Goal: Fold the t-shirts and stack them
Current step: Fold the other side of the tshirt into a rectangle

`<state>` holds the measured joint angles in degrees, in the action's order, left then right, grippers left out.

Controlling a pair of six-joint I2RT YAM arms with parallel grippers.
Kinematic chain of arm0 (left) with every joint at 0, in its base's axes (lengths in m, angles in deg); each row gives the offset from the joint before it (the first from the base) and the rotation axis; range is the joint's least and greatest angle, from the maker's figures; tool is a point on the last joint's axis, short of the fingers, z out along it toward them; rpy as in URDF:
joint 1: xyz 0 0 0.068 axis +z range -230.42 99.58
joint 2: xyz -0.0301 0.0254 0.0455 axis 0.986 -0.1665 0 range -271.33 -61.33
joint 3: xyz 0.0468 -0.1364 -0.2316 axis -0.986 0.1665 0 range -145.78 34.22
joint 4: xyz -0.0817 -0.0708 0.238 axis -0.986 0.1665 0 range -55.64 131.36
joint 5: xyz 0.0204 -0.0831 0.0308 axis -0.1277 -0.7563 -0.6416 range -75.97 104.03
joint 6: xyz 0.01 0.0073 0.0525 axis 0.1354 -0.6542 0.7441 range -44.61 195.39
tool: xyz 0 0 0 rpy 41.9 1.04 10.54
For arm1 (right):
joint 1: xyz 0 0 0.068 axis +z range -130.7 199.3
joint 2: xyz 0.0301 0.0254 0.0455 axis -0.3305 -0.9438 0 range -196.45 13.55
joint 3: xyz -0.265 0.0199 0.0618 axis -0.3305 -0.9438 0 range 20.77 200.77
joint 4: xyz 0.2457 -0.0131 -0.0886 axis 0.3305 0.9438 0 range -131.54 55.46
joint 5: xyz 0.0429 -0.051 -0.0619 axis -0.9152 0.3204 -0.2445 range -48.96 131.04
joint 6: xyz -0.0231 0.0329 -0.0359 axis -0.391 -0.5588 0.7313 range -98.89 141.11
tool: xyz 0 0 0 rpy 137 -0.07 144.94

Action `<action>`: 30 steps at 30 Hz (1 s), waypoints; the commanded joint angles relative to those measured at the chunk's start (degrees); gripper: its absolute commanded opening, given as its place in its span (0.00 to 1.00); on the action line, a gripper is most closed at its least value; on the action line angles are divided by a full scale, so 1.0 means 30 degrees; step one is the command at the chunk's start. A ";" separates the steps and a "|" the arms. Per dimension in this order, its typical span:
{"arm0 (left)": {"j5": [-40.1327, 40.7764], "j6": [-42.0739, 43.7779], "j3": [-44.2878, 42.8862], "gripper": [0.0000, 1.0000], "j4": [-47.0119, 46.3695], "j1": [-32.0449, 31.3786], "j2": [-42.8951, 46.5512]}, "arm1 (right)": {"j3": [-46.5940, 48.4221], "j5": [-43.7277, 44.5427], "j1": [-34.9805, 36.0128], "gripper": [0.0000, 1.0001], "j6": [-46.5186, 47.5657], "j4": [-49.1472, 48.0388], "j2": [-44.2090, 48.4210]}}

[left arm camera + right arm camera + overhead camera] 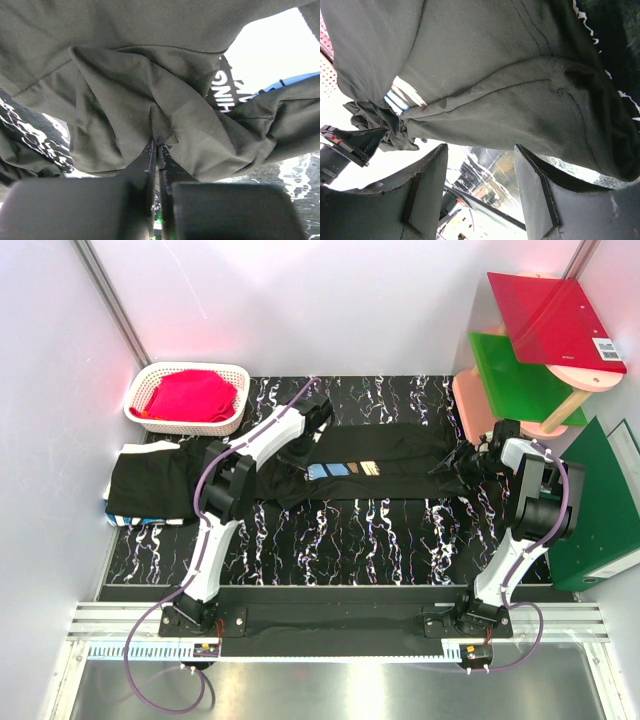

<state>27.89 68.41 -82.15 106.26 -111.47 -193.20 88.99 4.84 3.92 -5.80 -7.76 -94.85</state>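
T-shirt (400, 462), black with slanted blue, orange and pale-blue strokes: stretched long and narrow on the bench (350, 540), right of the white basket (150, 382) and a little nearer the arm bases. Folded black pile (150, 480) just on the base side of that basket, touching the shirt's near end or barely apart; cannot tell which.

Left end effector (156, 144) clenched on a small pinch of black cloth, with creases fanning out from the tips, at the shirt's basket-side end. Right end effector (480, 152) released, fingers wide apart, cloth draped just past the tips and none between them, at the shirt's end farthest from the basket.

Judged mid-fold: one end gripped, the other not yet.

To do it well:
- Close the right side on a clean hem edge, not a bunch, before any lift.
- Match heights and keep the cloth taut between both grips.
- Carry the edge over in one flat sweep.
- Set it down before letting go, to avoid trapped creases.

Edges and room: open marbled bench on the base side of the shirt, good ground for laying the fold. Far from the basket, a crowded corner around the right arm: pink stand (480, 405), green sheet (520, 375), red sheet (555, 320), dark green binder (600, 500). Keep swings short there. Left elbow over the folded pile, near the basket; lift clear before turning.
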 commanded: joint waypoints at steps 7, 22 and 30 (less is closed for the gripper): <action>0.1355 -0.0981 -0.0351 0.00 -0.0730 0.0387 0.2170 | 0.0139 -0.0558 -0.0089 0.63 0.0154 -0.0039 0.0068; -0.7900 -0.7691 0.0099 0.00 -0.6915 0.5982 0.3650 | 0.0110 -0.0558 -0.0060 0.64 0.0301 -0.0039 -0.0019; -1.1098 -0.9097 -0.3626 0.00 -0.7120 0.6452 -0.0688 | -0.0184 -0.0412 -0.0060 0.64 0.0447 -0.0039 0.0186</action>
<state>2.12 44.76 -87.07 86.92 -91.88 -192.68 88.84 4.29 3.90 -5.59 -7.60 -94.96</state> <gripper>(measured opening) 0.012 0.641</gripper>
